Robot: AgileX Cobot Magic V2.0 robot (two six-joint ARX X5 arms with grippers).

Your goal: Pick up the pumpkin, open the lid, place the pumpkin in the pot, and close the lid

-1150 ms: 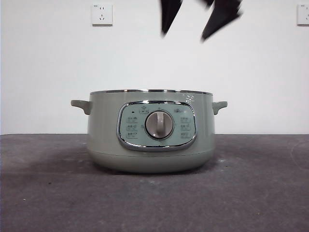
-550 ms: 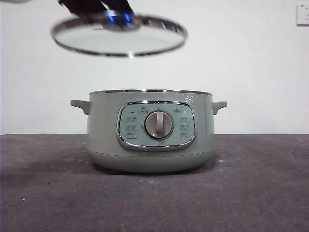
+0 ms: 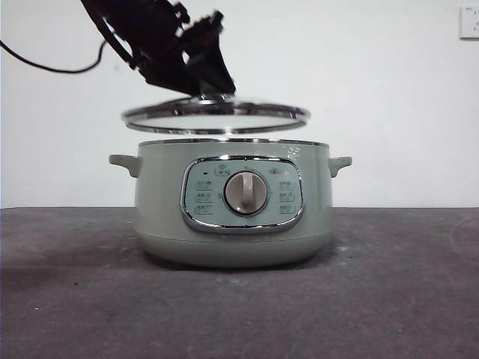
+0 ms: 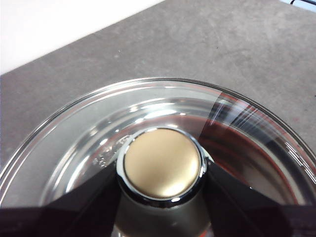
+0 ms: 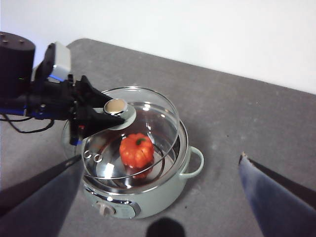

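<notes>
The pale green pot (image 3: 232, 224) stands mid-table, its dial facing the front view. The orange pumpkin (image 5: 137, 150) lies inside it, seen through the glass in the right wrist view; the front view hides it. My left gripper (image 3: 212, 95) is shut on the knob (image 4: 162, 163) of the glass lid (image 3: 215, 129). It holds the lid nearly level, just above the pot's rim and a little off-centre. The pot (image 5: 163, 197), lid (image 5: 148, 116) and left gripper (image 5: 114, 109) also show in the right wrist view. My right gripper (image 5: 161, 159) is open and empty, high above the pot.
Grey table (image 3: 389, 299) stretches around the pot. A white wall stands behind, with a socket (image 3: 470, 22) at the upper right. The left arm's cable (image 3: 45, 66) hangs at the upper left.
The open gripper above the pot a second ago has left the front view. The left gripper brought the lid in from the upper left and lowered it to just above the pot's rim.
</notes>
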